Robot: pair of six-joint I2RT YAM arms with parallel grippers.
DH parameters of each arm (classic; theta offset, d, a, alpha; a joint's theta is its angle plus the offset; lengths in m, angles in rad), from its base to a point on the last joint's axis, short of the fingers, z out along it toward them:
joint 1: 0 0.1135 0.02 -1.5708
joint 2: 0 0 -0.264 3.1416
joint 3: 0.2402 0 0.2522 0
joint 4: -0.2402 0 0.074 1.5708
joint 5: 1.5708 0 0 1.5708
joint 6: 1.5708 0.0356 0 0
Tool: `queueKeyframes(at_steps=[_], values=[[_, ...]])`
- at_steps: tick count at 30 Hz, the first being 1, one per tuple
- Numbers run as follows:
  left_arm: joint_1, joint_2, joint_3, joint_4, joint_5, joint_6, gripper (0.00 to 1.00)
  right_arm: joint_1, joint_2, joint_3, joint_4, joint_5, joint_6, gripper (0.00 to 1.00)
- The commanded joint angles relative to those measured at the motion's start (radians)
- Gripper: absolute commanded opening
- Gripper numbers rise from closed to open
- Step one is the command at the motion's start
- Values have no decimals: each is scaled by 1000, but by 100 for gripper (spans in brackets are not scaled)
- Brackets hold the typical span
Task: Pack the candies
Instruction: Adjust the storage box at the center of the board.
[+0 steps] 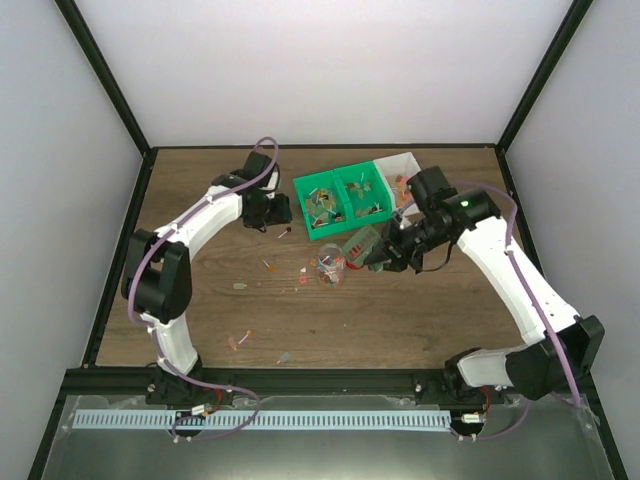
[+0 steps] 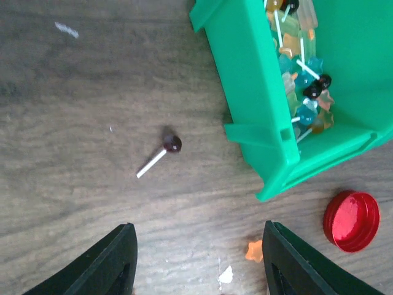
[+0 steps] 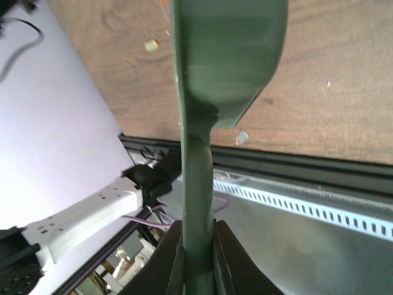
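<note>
Step in hand, by judgement: scooping. Right tool (image 3: 198, 249) clamps the scoop (image 3: 230, 55) handle, bowl just beside the jar (image 1: 330, 268). Left tool (image 2: 199, 261) hangs wide open and empty, left of the jar. Candies (image 2: 301, 92) fill the bin (image 2: 245, 80) behind the jar; others lie loose around it. Next move: take the scoop back over the green bin.

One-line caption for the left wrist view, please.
Open left gripper above the wooden table, a stray dark lollipop ahead, green bin of candies and red lid alongside.

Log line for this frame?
left gripper open, near lollipop | right gripper shut on scoop, beside jar | candies loose on table
</note>
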Motion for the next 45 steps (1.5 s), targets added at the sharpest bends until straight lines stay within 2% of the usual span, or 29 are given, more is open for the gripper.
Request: queueKeyframes(at_steps=[1, 5, 11, 16, 21, 27, 33, 38, 45], values=[[11, 54, 85, 40, -43, 31, 59, -90, -20, 101, 24, -8, -42, 1], [11, 142, 197, 56, -63, 104, 74, -147, -28, 68, 108, -62, -67, 1], [16, 312, 416, 66, -58, 225, 97, -165, -7, -51, 279, -143, -97, 1], [19, 459, 610, 92, -40, 391, 100, -202, 76, -50, 291, -185, -216, 1], [19, 557, 724, 98, 0, 584, 97, -292, 173, -10, 247, -252, -369, 1], [30, 610, 740, 114, 21, 666, 89, -375, 278, 35, 162, -279, -515, 1], [30, 650, 759, 149, 2, 670, 74, -378, 332, 9, 209, -321, -514, 1], [28, 654, 767, 173, 0, 614, 50, -377, 336, 60, 215, -297, -526, 1], [6, 614, 737, 139, 15, 628, 48, -378, 304, -5, 252, -287, -511, 1]])
